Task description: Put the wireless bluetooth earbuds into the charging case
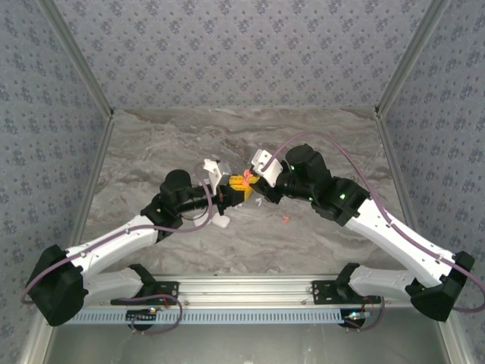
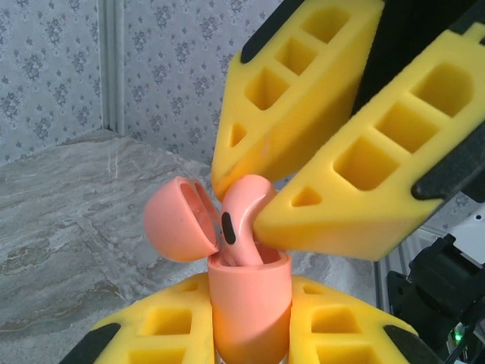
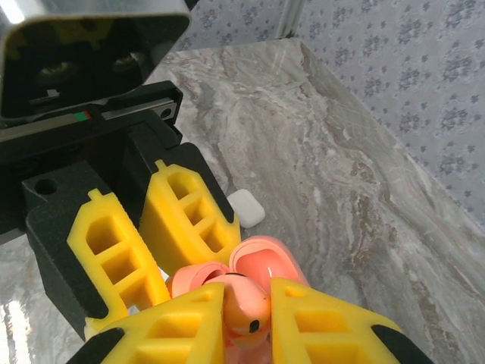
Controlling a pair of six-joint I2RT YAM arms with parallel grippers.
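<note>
Coral earbud partway in open case

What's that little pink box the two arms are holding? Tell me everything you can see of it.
The case is a small, smooth, coral-pink shell that looks like plastic, with rounded edges. It stands upright, clamped between the left gripper's yellow fingers. Its rounded lid is swung open to one side. A matching earbud, pinched by the right gripper, sticks partway into its open top.
</note>
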